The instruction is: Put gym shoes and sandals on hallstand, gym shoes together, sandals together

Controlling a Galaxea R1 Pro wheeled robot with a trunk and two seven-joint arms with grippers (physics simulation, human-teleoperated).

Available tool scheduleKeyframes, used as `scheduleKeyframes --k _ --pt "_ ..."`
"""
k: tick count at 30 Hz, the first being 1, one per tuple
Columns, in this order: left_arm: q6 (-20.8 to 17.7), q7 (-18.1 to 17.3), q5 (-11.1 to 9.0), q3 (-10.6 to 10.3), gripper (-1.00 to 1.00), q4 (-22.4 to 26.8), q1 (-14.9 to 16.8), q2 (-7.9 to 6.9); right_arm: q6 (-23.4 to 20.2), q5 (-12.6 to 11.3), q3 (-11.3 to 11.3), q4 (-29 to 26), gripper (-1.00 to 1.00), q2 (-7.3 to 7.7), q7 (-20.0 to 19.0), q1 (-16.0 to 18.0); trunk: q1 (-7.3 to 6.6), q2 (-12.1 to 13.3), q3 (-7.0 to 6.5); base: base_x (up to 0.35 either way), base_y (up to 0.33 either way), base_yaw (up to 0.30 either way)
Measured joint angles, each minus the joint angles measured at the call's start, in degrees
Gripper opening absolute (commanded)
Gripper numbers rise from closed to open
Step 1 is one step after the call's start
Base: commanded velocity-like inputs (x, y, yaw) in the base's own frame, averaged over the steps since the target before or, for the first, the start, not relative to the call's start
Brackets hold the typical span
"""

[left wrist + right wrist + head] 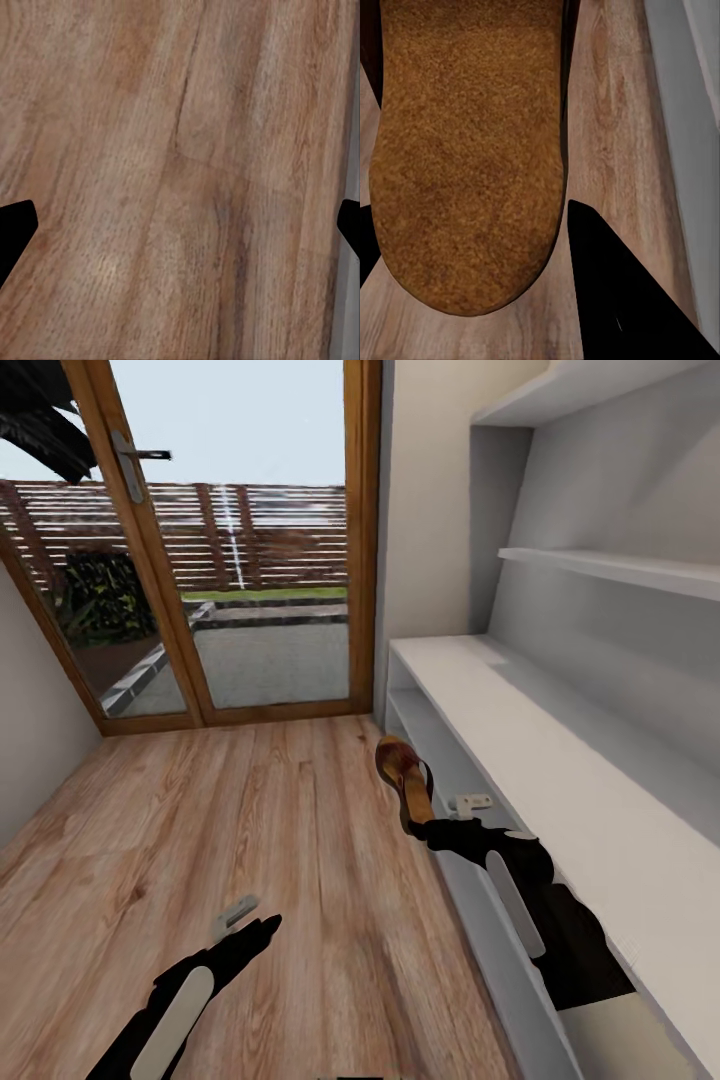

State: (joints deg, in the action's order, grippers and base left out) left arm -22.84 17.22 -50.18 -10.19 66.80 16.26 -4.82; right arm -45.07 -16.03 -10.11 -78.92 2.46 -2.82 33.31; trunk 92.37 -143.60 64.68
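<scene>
My right gripper point(432, 830) is clamped on one sandal point(403, 775) at its heel end, holding it off the corridor floor point(250, 830) just beside the hallstand point(560, 760) front edge. The sandal's long axis runs away from me, toe toward the glass door point(240, 540), tan footbed point(465, 150) facing the wrist camera. My left gripper point(245, 925) hangs wide open over bare planks, holding nothing.

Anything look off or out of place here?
Nothing damaged. One sandal is held off the floor in the right gripper, beside the rack. Left gripper open, empty.
</scene>
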Motion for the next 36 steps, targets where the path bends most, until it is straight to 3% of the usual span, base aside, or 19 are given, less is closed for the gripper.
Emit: scheduleKeyframes --k 14,27,36 --pt "0.1 -0.1 0.0 0.1 1.00 0.0 0.0 -0.02 0.0 0.0 0.0 0.0 -1.00 0.00 0.0 0.0 0.00 0.0 0.00 0.040 -0.011 0.011" --pt "0.1 0.0 0.0 0.1 1.00 0.0 0.0 -0.01 0.0 0.0 0.0 0.0 -1.00 0.06 0.0 0.0 0.00 0.0 0.00 0.001 0.000 0.182" --pt "0.2 0.0 0.0 0.1 1.00 0.0 -0.1 0.01 0.1 0.0 0.0 0.0 -1.00 0.09 0.0 0.0 0.00 0.0 0.00 0.179 0.000 0.015"
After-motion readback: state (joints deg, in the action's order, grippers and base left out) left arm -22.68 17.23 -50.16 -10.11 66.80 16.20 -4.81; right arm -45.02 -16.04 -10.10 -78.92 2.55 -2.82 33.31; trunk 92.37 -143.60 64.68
